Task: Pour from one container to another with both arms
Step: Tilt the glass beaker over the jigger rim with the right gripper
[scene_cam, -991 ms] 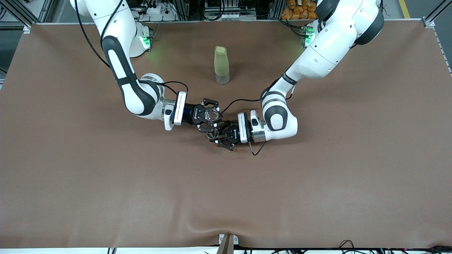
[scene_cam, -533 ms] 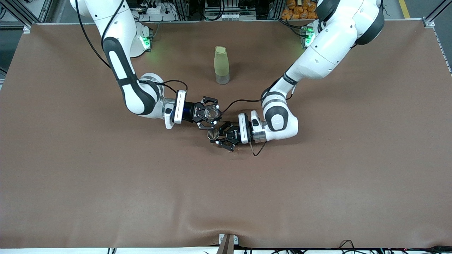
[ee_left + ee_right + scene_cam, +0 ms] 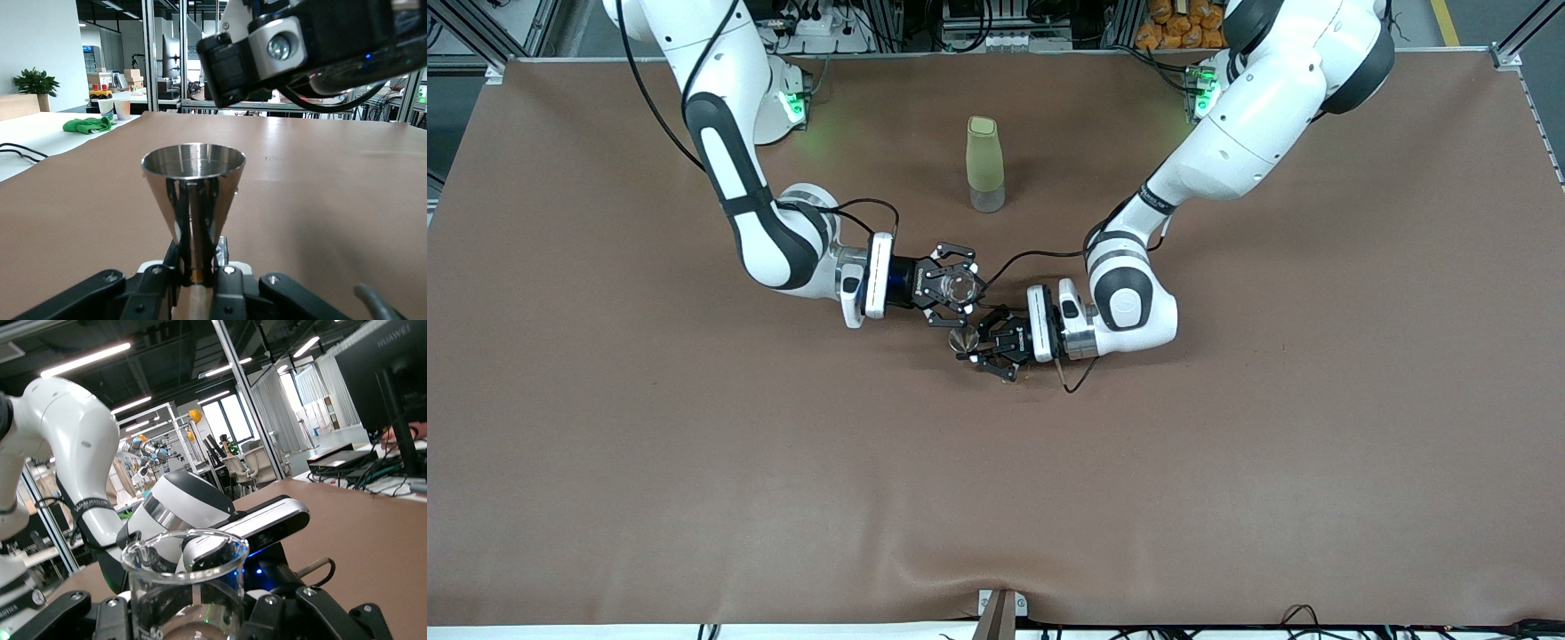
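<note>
You have two containers in hand over the middle of the table (image 3: 605, 427). Starting at the right arm's end, the right gripper (image 3: 953, 289) is clamped on a clear glass beaker (image 3: 959, 286); in the right wrist view the beaker (image 3: 185, 587) is tilted to one side with a pouring lip on its rim, and you cannot tell whether it holds anything. Just beside it, toward the left arm's end, the left gripper (image 3: 985, 343) is clamped on the narrow waist of a steel jigger (image 3: 962, 340). In the left wrist view the jigger (image 3: 193, 200) stands upright with its wide cone cup upward, and the shiny inside near the rim shows only reflections, so you cannot tell its contents. In the front view the beaker and the jigger sit very close together, rim beside rim, whether touching you cannot tell. A tall olive-green bottle (image 3: 984, 164) with a clear base stands upright on the table, farther from the front camera than both grippers and well apart from them.
</note>
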Action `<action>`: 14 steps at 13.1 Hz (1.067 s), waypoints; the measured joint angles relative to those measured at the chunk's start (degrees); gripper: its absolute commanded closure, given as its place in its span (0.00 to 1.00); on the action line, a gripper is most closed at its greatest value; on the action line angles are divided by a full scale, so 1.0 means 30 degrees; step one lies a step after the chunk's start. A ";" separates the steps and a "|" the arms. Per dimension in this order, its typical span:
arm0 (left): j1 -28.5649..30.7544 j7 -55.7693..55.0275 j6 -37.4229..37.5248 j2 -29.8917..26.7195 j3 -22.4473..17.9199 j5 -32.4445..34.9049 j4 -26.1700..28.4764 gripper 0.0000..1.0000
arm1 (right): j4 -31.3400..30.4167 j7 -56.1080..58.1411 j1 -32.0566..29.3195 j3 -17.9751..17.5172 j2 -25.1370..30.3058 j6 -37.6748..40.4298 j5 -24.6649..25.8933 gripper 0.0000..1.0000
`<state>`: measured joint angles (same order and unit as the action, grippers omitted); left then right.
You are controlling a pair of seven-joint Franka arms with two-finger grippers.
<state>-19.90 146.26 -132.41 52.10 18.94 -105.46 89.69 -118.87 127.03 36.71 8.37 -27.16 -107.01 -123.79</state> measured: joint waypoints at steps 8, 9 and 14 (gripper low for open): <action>-0.0008 -0.0461 0.0000 0.0052 0.0008 -0.0027 0.0187 1.00 | 0.0000 -0.6401 0.0001 -0.0096 0.0050 0.0088 -0.0004 1.00; -0.0007 -0.0461 0.0000 0.0061 0.0008 -0.0027 0.0291 1.00 | 0.0000 -0.7253 0.0002 -0.0179 0.0055 0.0105 -0.0004 1.00; 0.0006 -0.0461 0.0000 0.0067 0.0007 -0.0027 0.0635 1.00 | 0.0000 -1.0791 0.0002 -0.0300 0.0142 0.0137 -0.0004 1.00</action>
<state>-19.89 144.88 -132.41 52.30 18.96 -105.55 91.60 -118.87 94.66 36.72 7.47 -26.73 -106.60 -123.80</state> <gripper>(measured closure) 0.789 0.859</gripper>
